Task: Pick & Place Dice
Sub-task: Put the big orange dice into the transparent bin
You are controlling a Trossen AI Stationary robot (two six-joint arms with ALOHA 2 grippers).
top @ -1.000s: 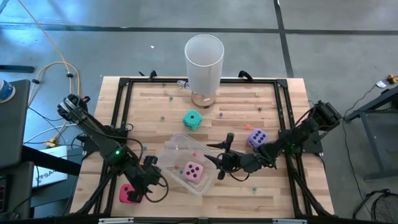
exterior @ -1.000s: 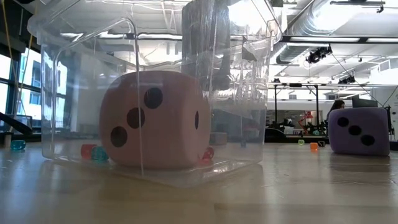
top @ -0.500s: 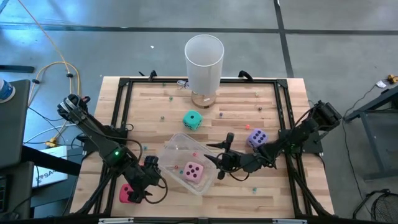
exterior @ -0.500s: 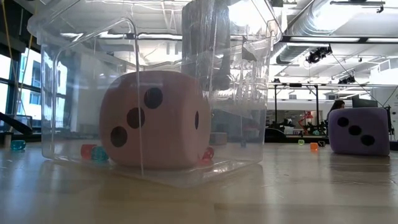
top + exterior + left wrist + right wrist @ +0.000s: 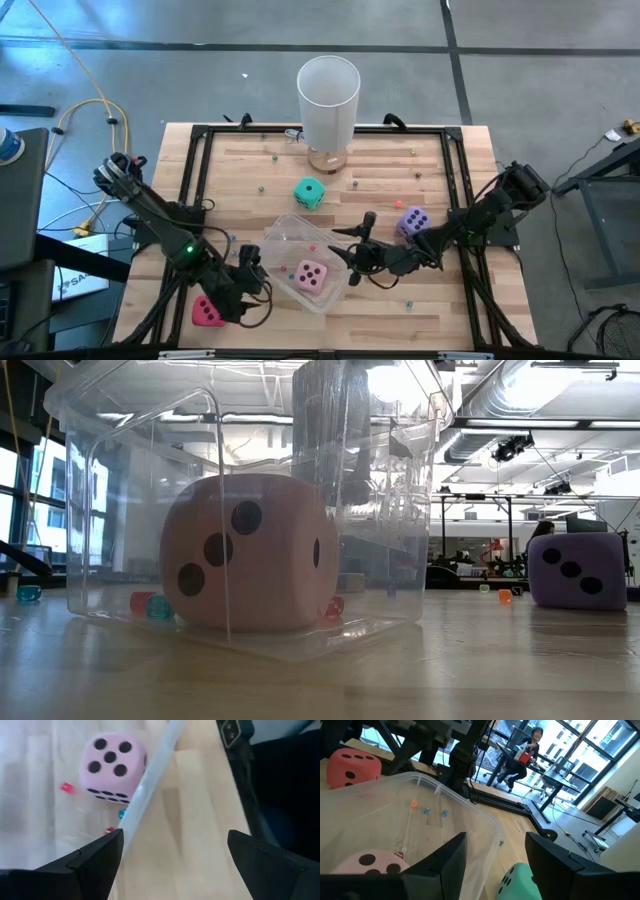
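Surface: pale wooden slat table (image 5: pixel 400 180) inside a black frame.
Clear bin: transparent plastic box (image 5: pixel 283 232) near the front centre of the surface.
Pink die: soft pink foam cube with dark pips (image 5: pixel 311 275), lying inside the clear bin; the low view (image 5: pixel 245 552) shows it resting on the bin floor.
Red die: soft red foam cube (image 5: pixel 207 311), at the front left corner, just beside the left tool.
Teal-green die: foam cube (image 5: pixel 309 193), behind the bin, apart from it.
Purple die: foam cube (image 5: pixel 412 222), right of the bin, near the right arm.
White cylinder: tall open tube (image 5: pixel 328 100) at the back edge.
Left tool (image 5: pixel 244 285): fingers (image 5: pixel 95 860) spread wide, holding nothing, just outside the bin's left wall.
Right tool (image 5: pixel 352 255): at the bin's right rim; fingers (image 5: pixel 437 865) appear partly open and empty.
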